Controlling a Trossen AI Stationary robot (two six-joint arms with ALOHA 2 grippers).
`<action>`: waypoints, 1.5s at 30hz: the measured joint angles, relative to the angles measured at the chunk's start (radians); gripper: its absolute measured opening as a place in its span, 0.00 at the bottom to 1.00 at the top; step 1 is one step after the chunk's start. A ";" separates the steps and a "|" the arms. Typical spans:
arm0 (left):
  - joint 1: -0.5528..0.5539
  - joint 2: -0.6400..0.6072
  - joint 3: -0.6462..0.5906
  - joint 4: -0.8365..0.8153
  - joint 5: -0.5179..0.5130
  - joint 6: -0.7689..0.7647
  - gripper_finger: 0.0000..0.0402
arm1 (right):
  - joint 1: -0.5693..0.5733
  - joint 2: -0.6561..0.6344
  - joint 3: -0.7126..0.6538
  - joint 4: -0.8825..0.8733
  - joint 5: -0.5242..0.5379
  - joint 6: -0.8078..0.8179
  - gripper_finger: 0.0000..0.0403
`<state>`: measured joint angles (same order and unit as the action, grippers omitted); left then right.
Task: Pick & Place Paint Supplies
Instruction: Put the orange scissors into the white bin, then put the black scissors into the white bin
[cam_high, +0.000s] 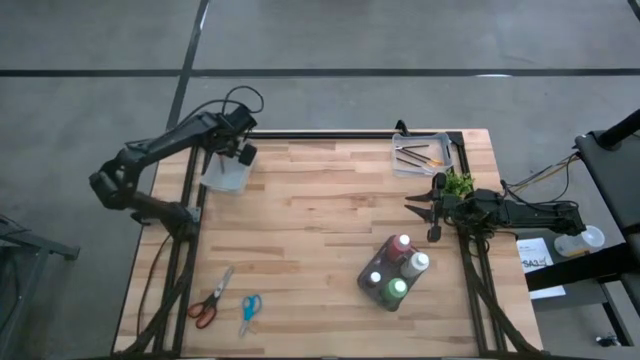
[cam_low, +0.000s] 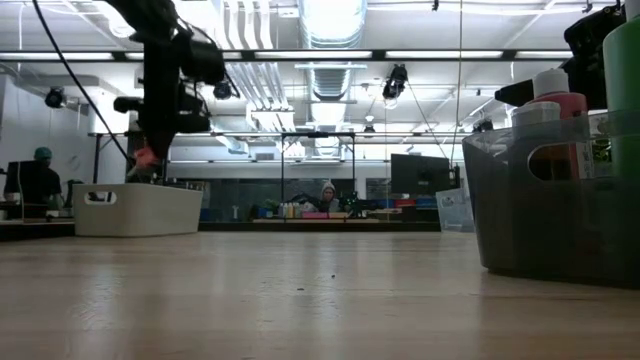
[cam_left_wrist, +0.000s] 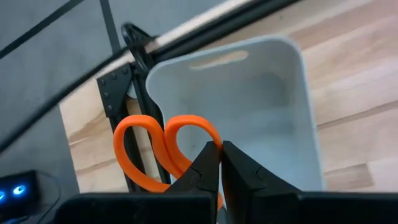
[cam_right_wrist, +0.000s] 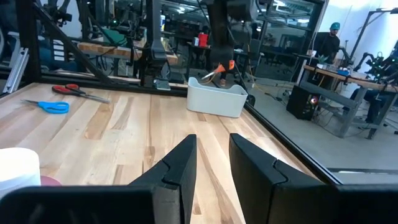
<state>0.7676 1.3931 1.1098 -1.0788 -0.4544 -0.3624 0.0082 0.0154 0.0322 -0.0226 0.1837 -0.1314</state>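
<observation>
My left claw (cam_left_wrist: 219, 163), clenched on the orange scissors (cam_left_wrist: 163, 152), hovers above the white bin (cam_high: 226, 172) at upper left. My right claw (cam_high: 420, 207), released, sits nearer the paint bottles (cam_high: 397, 270), which stand below it at lower right in a dark tray (cam_high: 372, 288) on the surface (cam_high: 310, 240).

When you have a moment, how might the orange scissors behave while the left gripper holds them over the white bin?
The orange scissors look rigid, so they probably won't flop. The left gripper pinches only by the loop handles, so they may swing or twist. Released here, they would likely drop into the white bin below.
</observation>
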 joint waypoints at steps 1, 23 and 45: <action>0.002 0.013 -0.007 0.001 -0.001 0.000 0.02 | 0.000 0.000 0.000 0.000 0.000 0.000 0.22; 0.031 0.251 -0.069 0.115 0.085 -0.007 0.13 | 0.000 0.000 0.000 0.000 0.000 0.000 0.22; 0.003 0.038 -0.053 0.002 0.088 -0.092 0.29 | 0.000 0.000 0.000 0.000 0.000 0.000 0.22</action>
<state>0.7707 1.4307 1.0565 -1.0767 -0.3666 -0.4542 0.0082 0.0154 0.0322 -0.0223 0.1837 -0.1314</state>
